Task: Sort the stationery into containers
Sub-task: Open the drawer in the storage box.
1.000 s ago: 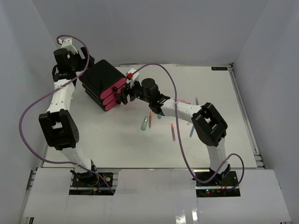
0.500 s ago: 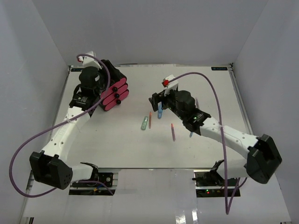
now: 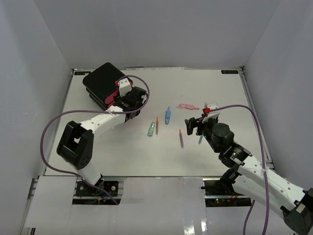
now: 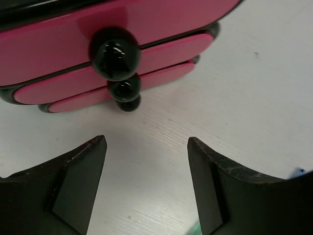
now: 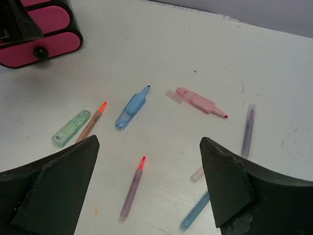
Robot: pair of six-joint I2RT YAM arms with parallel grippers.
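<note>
The black box (image 3: 101,81) with three pink drawers stands at the far left. In the left wrist view the drawers (image 4: 146,49) are shut, their black knobs (image 4: 115,54) in a line. My left gripper (image 3: 128,102) is open and empty just in front of them (image 4: 146,147). My right gripper (image 3: 193,126) is open and empty (image 5: 149,144) above the loose stationery: a purple pen with a red tip (image 5: 131,190), a blue highlighter (image 5: 131,110), a green one (image 5: 71,128), an orange pen (image 5: 91,122), a pink highlighter (image 5: 198,102) and a blue pen (image 5: 195,210).
A thin purple pen (image 5: 248,131) lies to the right of the others, and a small clear cap at the left end of the pink highlighter. The pens are spread over the middle of the white table (image 3: 122,147). White walls close in the back and sides.
The left arm has swung round from behind the box to its pink front. The right gripper has pulled back from the drawers to the near right, over the pens.
</note>
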